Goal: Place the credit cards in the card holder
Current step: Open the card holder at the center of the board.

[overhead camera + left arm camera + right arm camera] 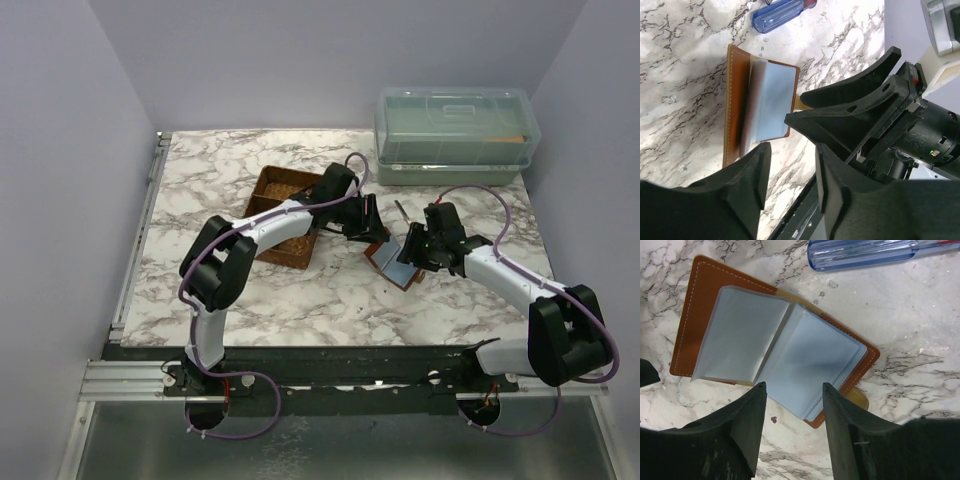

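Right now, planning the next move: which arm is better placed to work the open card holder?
Right. The right gripper, open, hovers directly over the card holder; the left gripper, also open, sits off to its side.

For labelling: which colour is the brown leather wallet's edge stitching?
White stitching; right wrist view shows best.

— How is the light over the desk point(330, 300)?
— Bright and even, from overhead. Shadows in the top view are faint and soft-edged, with no glare.
— And the wrist cameras?
— In the left wrist view the card holder point(735, 75) shows sharp stitching, but its pale middle smears into blur. The left tool point(790, 150) at 6 o'clock is a soft, dark mass. The right wrist view is crisp: a grey shadow band crosses the pale leaves, and white highlights streak the blue handle point(860, 252) at 12 o'clock.
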Motion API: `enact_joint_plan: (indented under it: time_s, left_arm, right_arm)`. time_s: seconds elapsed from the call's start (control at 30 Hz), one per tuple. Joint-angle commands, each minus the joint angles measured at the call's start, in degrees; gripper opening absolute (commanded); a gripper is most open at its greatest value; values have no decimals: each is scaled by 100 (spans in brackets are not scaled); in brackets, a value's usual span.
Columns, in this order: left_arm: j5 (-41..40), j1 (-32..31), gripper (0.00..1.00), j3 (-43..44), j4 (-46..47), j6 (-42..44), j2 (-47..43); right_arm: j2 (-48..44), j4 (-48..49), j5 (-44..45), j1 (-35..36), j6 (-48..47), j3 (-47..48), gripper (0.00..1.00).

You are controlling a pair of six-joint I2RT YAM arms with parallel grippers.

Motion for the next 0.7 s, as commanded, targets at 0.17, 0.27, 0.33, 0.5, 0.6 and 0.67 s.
enact_joint_plan:
  time_s: [0.17, 0.27, 0.33, 0.5, 0.6, 0.67]
  left_arm:
    - [-38, 269, 59, -140, -210, 354, -749]
    - [-153, 331, 61, -234, -254, 438, -886]
    - [-133, 349, 61, -262, -285, 410, -936]
    - [-186, 349, 61, -390, -270, 347, -1033]
    - [-133, 349, 61, -476, -265, 345, -1076]
    - [-154, 341, 61, -548, -219, 284, -1107]
  right_arm:
    - [187, 535, -491, 22, -96, 106, 55]
    - [622, 752, -758, 39, -166, 344, 54]
    - [876, 1073, -910, 35, -146, 451, 49]
    - [1796, 1980, -1766, 88, -141, 639, 39]
    - [2240, 2144, -1999, 381, -216, 737, 39]
    - [2351, 2076, -2030, 580, -218, 696, 39]
